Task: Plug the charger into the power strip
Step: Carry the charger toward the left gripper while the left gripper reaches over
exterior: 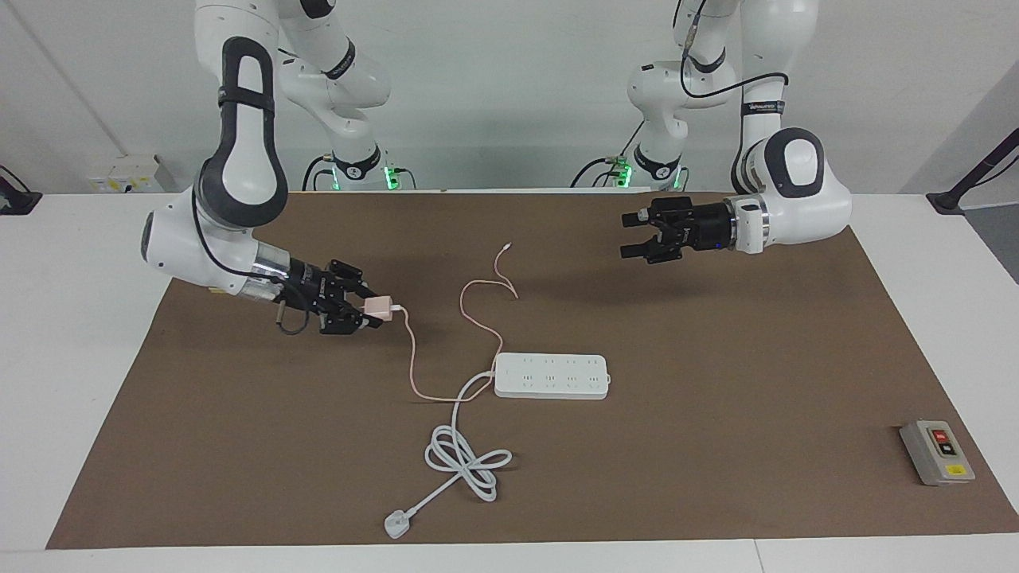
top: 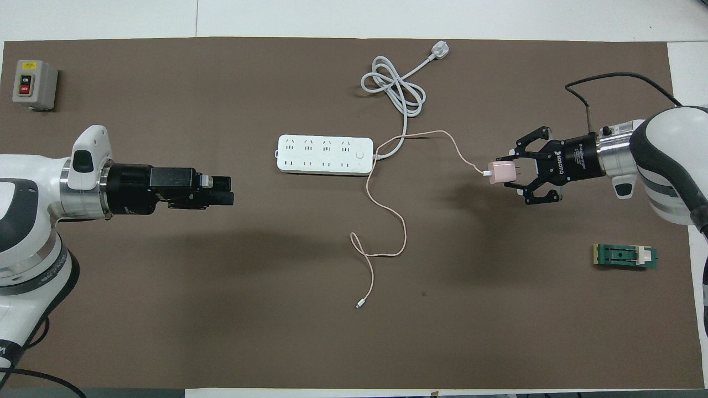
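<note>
Two grippers are raised over the brown mat (exterior: 716, 414). The right gripper (exterior: 368, 312) pinches the charger (exterior: 376, 307), held in the air toward the right arm's end of the table, its pink cable (exterior: 414, 362) trailing down to the mat and looping past the power strip (exterior: 552, 376). In the overhead view the prongs (top: 519, 171) point back toward the gripper's wrist, not down at the sockets. The power strip lies flat near the middle of the mat, socket face up. The left gripper (exterior: 637, 236) hangs over bare mat toward the left arm's end, fingers spread, holding nothing.

Step in hand, by judgement: carry the charger to the strip. To do this well:

1. Reorient the charger so the prongs face down before descent; a hand-over to the left gripper may serve.
2. Keep the cable clear of the sockets.
3. Align the prongs squarely over one socket.
4. Brace the strip, which may slide under insertion force.
</note>
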### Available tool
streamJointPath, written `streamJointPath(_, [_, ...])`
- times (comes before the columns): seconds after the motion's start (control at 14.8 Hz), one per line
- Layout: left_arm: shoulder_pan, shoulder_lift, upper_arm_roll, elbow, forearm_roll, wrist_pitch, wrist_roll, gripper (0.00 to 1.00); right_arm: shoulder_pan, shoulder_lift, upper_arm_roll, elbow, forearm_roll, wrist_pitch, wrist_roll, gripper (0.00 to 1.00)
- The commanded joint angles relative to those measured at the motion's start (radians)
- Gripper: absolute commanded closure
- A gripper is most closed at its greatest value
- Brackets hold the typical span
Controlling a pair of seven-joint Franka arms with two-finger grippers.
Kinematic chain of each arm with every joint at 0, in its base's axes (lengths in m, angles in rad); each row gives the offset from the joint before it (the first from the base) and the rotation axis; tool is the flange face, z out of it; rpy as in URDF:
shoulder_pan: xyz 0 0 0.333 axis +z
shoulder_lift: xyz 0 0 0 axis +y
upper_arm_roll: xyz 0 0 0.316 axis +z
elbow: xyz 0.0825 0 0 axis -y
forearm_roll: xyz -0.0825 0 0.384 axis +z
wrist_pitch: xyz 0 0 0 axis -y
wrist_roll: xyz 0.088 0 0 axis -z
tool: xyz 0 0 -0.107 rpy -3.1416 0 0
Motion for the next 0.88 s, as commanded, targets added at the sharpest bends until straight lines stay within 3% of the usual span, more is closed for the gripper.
streamJointPath(0.0, [-0.023,0.079,0.007,-0.002,-0.115,-0.091,0.095,0.00,0.090,0.009,-0.004,0.054,0.022,0.047,0.086,1.00])
streamJointPath(0.41, [-0.090,0.161,0.009,0.052,-0.164,-0.094,0.196,0.00,0.304,0.023,-0.004,0.114,0.022,0.174,0.249,1.00])
streamJointPath(0.81, [-0.130,0.164,0.009,0.050,-0.188,-0.021,0.198,0.00,0.457,0.038,-0.004,0.119,0.029,0.334,0.429,1.00])
